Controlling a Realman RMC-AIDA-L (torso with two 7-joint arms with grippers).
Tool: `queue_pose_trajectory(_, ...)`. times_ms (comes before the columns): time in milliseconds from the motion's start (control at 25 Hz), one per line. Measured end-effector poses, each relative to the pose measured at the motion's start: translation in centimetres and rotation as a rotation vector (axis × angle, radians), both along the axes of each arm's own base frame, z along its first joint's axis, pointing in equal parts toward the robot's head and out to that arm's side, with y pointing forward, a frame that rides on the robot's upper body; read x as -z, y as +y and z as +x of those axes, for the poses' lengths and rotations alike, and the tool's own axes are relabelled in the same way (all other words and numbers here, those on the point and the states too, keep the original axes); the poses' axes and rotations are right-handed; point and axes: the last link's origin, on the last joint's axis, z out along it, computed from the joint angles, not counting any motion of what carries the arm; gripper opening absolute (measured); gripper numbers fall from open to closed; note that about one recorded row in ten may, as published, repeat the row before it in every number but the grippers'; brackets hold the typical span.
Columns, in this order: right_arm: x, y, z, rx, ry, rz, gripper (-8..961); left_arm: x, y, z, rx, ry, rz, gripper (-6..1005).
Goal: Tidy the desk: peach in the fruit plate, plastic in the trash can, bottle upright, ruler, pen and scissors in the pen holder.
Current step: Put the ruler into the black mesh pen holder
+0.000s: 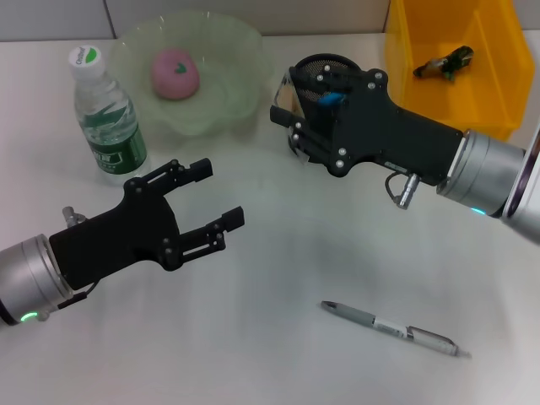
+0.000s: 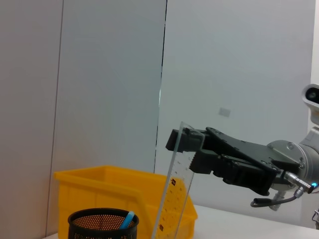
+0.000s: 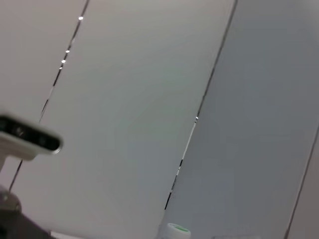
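Note:
My right gripper is shut on a clear ruler, holding it nearly upright just beside the black mesh pen holder. In the left wrist view the right gripper grips the ruler's top, and its lower end hangs beside the pen holder. Something blue stands inside the holder. A silver pen lies on the table at the near right. The pink peach rests in the green fruit plate. The bottle stands upright. My left gripper hovers open and empty.
The yellow bin at the back right holds a crumpled piece of plastic. The bottle stands just behind my left arm. The right wrist view shows the wall, the bottle's cap and part of my left arm.

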Motion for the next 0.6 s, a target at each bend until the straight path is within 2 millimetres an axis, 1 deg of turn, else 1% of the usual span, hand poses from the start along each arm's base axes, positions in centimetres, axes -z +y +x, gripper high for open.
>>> queue_pose_trajectory(240,-0.03,-0.20,0.29,-0.102,-0.081,0.137,377,-0.03,0.24,-0.05,-0.011,0.003,0.004,794)
queue_pose_trajectory(280,0.08,-0.35,0.39,-0.141,-0.112,0.188,377,-0.03,0.30,-0.07,-0.014,0.004,0.004,794)
queue_pose_trajectory(600,0.72,-1.01,0.49,-0.252,-0.192,0.323,377,-0.24,0.66,-0.20,-0.045,-0.006,0.011,794)
